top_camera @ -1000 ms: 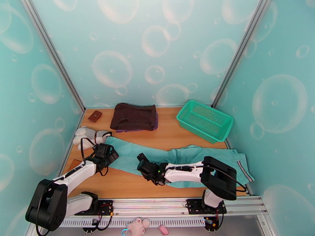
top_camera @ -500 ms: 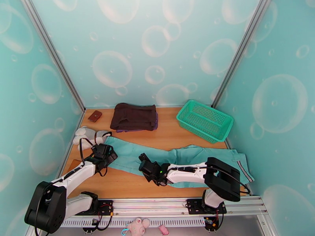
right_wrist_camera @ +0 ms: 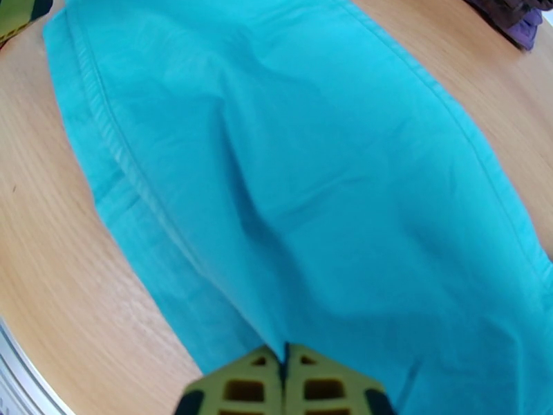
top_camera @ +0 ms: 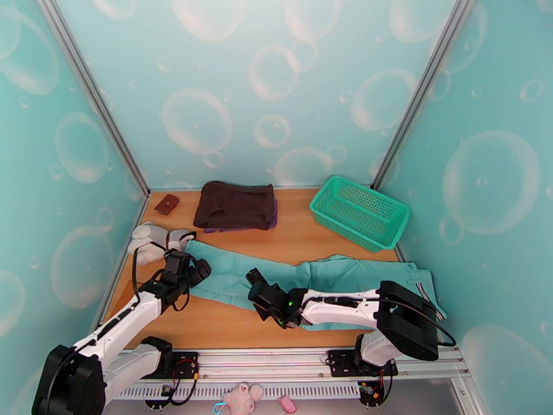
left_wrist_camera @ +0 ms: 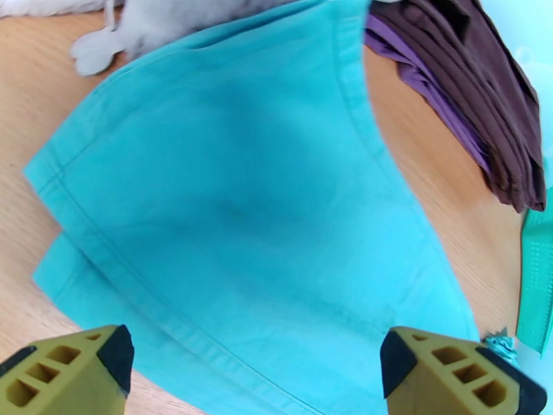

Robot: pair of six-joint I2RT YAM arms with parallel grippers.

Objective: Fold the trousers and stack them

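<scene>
Trousers (top_camera: 339, 271) lie flat on the table (top_camera: 228, 326), not yet folded. Long axis runs left-right: leg hems at the left end just beside the plush toy (top_camera: 153, 240), striped waistband at the far right edge. The legs lie one on the other, and in the left wrist view the two hems (left_wrist_camera: 76, 216) sit slightly offset.

Left gripper (top_camera: 195, 268) hangs over the hem end with fingers spread wide and nothing between them. In its wrist view the left gripper (left_wrist_camera: 256, 371) straddles most of the leg width, with the hem corner ahead and to the left.

Right gripper (top_camera: 257, 285) sits at the near edge of the legs, roughly mid-length, tips clamped together. In the wrist view of the right gripper (right_wrist_camera: 283, 375), a raised crease of cloth (right_wrist_camera: 263, 223) runs straight into the seam between the tips. That reads as a pinch on the trousers. Can't tell how many layers it has.

Key relation: hems are under the left arm; the waistband is well apart, over by the right arm's base. Likely next move is for the left to close on the hems and carry them rightward along the long axis, with the right's mid-leg hold near the fold line. Risk is catching only the top hem, given the offset.

Probable stack target is the brown folded garment (top_camera: 233, 205) at the back, well apart from the trousers. The green basket (top_camera: 359, 212) sits back right.
</scene>
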